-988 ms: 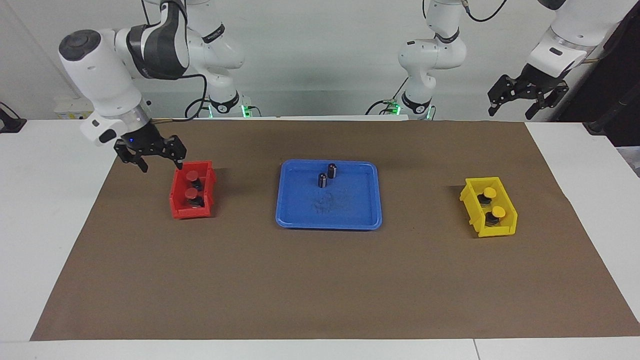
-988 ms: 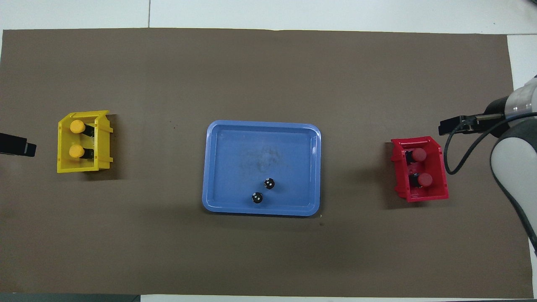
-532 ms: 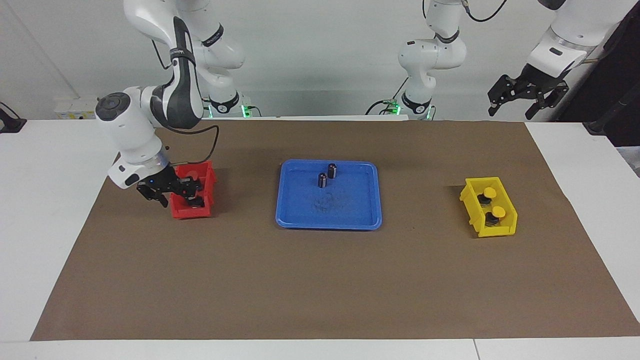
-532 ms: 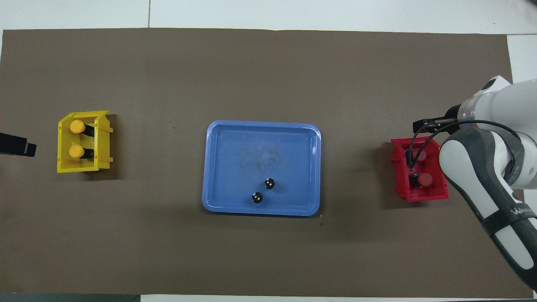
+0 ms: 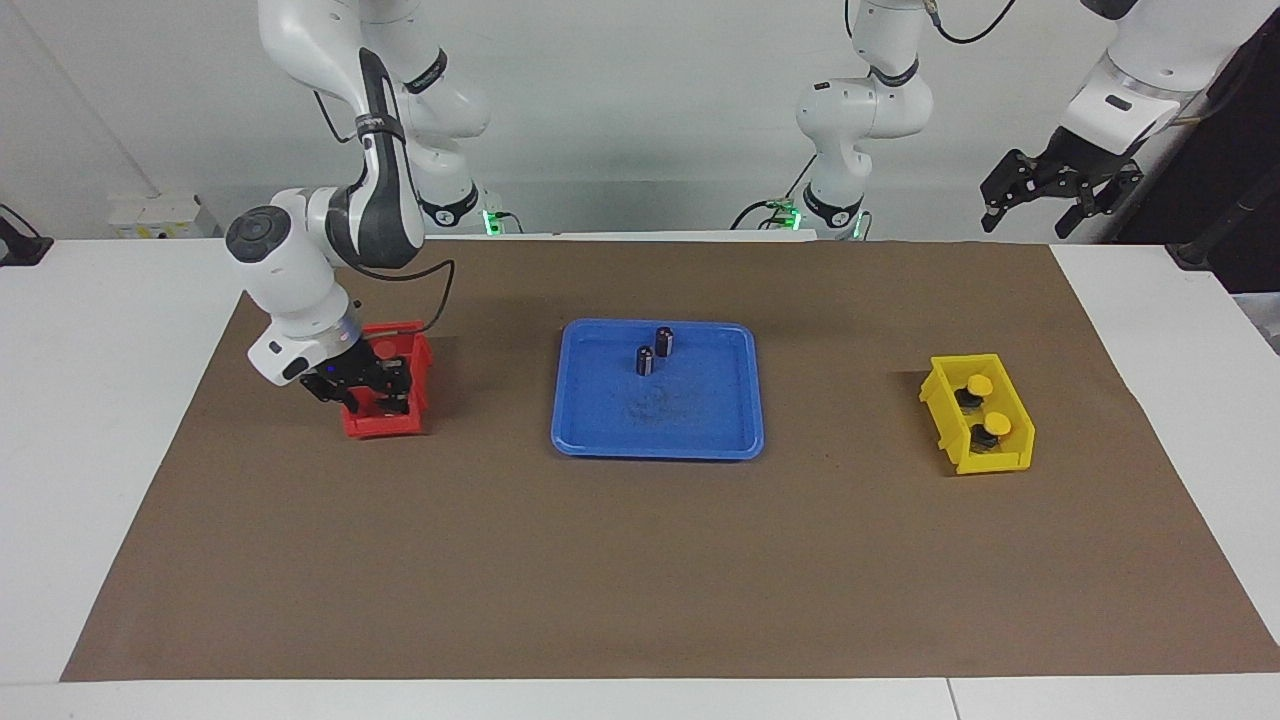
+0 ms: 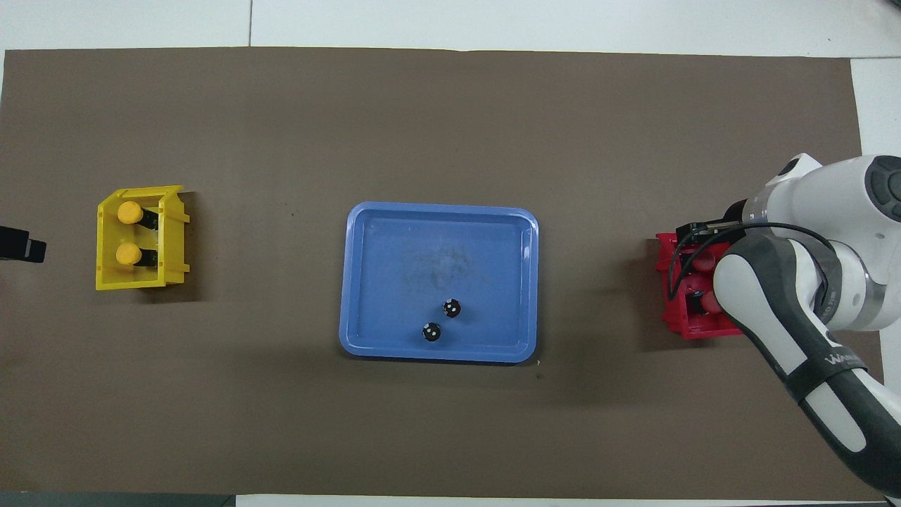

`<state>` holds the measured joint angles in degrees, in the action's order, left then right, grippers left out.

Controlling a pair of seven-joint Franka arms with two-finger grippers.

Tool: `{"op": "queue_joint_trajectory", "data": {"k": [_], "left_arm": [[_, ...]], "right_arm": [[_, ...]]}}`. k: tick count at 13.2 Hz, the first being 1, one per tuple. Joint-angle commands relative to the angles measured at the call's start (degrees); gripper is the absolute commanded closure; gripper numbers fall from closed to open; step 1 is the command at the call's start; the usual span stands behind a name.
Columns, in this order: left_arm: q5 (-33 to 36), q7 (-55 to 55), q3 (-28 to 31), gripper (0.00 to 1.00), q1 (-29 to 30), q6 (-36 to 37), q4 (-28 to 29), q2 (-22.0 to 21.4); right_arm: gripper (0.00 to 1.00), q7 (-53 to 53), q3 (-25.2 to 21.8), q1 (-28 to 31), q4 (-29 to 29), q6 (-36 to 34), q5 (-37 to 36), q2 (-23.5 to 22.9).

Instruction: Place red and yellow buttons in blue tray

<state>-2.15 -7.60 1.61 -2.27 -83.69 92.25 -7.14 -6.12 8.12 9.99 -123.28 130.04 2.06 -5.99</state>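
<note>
Red buttons (image 5: pixel 385 350) in red bin (image 5: pixel 392 425), yellow buttons (image 5: pixel 980 386) in yellow bin (image 5: pixel 990 461); none in blue tray (image 5: pixel 700 440) (only two dark cylinders (image 5: pixel 664 341)). Right hand (image 5: pixel 375 385) coming down just above red bin, grip undeterminable. Left hand (image 5: pixel 1058 195) waits raised, fingers apart.

The blue tray (image 5: pixel 700 440) looks like smooth plastic with a scuffed, dulled floor; the red bin (image 5: pixel 385 425) and yellow bin (image 5: pixel 985 462) look plastic too. The brown table cover (image 5: pixel 640 570) is matt (paper, by its look); the arm shells are glossy white.

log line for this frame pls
right gripper: over red bin, lowering to buttons | left gripper: waiting, raised | blue tray: no buttons yet
</note>
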Motion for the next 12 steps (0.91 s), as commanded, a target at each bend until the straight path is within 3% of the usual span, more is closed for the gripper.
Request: {"op": "queue_joint_trajectory", "data": {"k": [1,12], "left_arm": [[1.0,0.5,-0.1,0.0,0.4,-0.8,1.1,-2.3],[2.4,0.7,-0.1,0.0,0.5,-0.7,2.1,-3.1]], "right_arm": [[0.32,-1.8,0.1,0.5,-2.9,1.4,1.2,1.8],[0.35,-4.1,0.0,1.4,-6.4,2.8,1.2,3.1]]}}
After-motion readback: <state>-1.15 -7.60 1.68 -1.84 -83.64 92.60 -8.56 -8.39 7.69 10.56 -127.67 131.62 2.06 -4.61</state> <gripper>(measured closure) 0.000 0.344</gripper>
